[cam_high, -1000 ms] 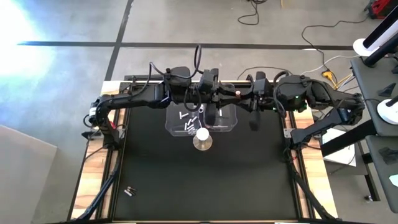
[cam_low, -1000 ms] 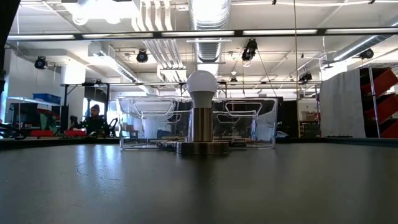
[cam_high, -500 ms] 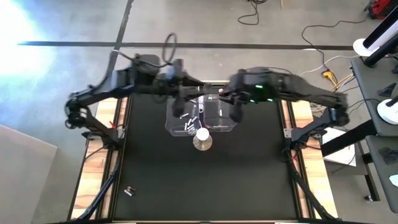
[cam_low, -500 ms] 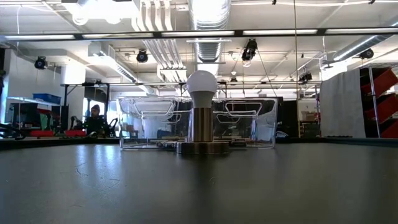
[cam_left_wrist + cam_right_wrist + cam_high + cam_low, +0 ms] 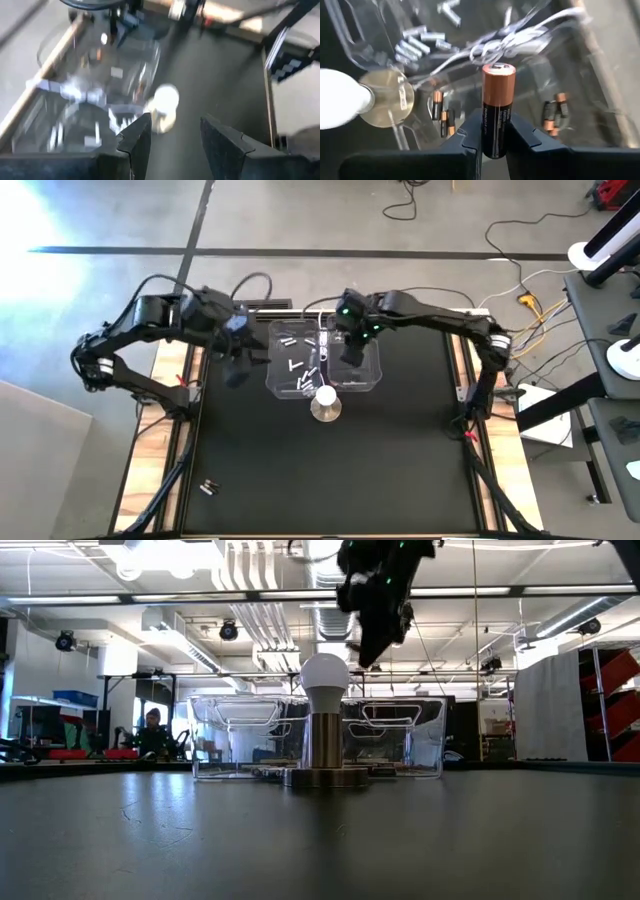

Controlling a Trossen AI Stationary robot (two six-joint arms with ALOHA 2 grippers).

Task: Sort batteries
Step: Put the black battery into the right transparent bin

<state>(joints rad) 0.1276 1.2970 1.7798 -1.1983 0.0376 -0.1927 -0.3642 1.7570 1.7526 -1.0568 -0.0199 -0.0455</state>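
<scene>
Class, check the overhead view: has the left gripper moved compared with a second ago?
Yes. The left gripper has swung out left, clear of the clear bins.

Grey concrete floor (image 5: 110,210) with dark line; ceiling ducts (image 5: 335,560), strip lights; seated person (image 5: 152,730) behind.

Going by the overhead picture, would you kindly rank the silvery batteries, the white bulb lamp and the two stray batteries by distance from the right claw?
1. Silvery batteries: in the clear bin's left half, beside the right claw.
2. White bulb lamp: just in front of the bin.
3. Two stray batteries: far off, at the table's near left corner.
</scene>
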